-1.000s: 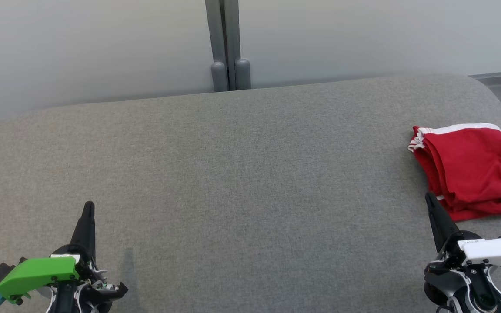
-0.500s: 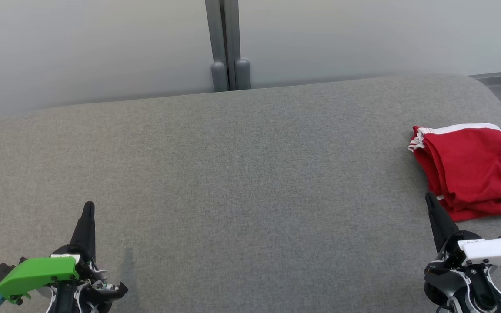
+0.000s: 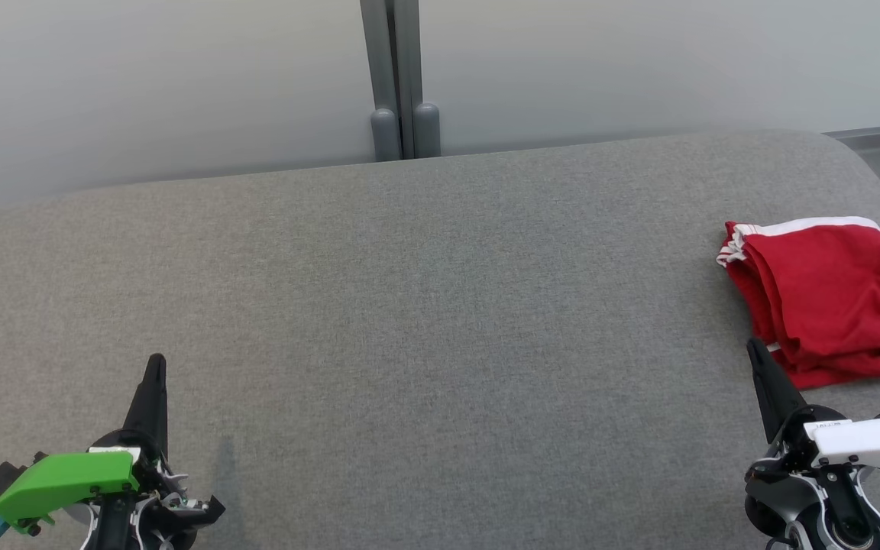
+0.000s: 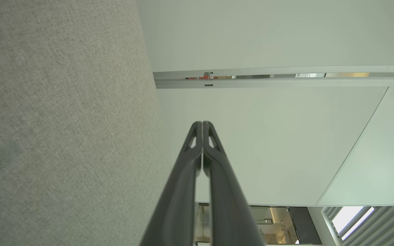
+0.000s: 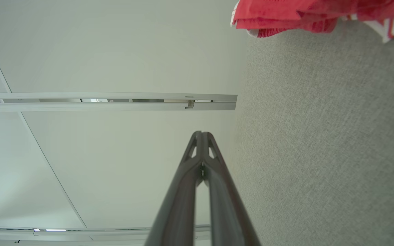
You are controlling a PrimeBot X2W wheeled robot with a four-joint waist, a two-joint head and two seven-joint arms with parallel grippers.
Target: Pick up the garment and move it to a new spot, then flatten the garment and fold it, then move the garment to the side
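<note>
Folded red garment, white-trimmed edge facing away

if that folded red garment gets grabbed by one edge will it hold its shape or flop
Probably flops: the red garment is thin cloth in loose, wrinkled layers, so a one-edge lift would likely unfold it. Pushed, it would more likely bunch than slide, since the grey surface is textured fabric.

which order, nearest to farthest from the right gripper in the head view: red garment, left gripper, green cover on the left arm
1. red garment, close beside the right gripper, far right
2. left gripper, across at lower left
3. green cover, behind it, further left
</note>
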